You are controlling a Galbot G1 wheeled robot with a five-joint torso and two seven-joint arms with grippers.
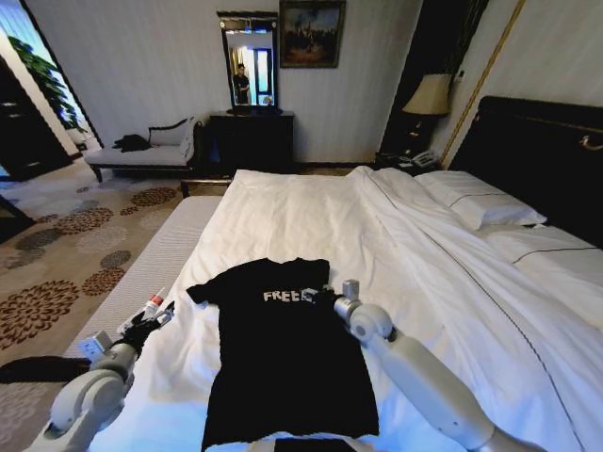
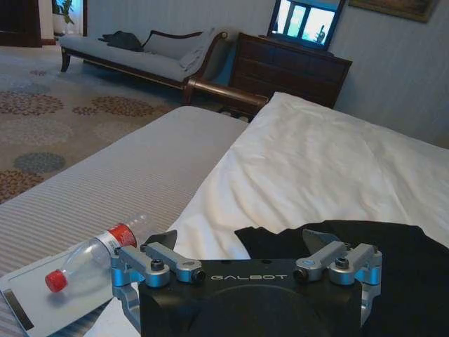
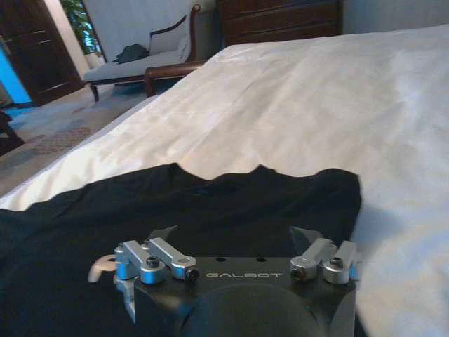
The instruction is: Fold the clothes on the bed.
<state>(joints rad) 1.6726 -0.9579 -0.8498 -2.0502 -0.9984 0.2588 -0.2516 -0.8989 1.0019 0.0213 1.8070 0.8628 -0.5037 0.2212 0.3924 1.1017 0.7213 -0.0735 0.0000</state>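
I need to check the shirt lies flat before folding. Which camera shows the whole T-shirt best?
The head view: the T-shirt lies spread on the bed, lettering visible. The left wrist view shows one sleeve; the right wrist view just its upper part.

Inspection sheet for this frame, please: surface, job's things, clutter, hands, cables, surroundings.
Surface: bed with white duvet, pillows at the dark headboard.
Job's things: black T-shirt lying flat, chest lettering up, not yet folded.
Clutter: plastic bottle with red cap on a flat grey device, on the striped bench beside the bed.
Hands: left hand open, at the shirt's sleeve on the robot's left; right hand open, over the chest at the right end of the lettering.
Cables: nothing seen.
Surroundings: chaise carrying a dark heap, dresser with mirror, lamp, patterned carpet.
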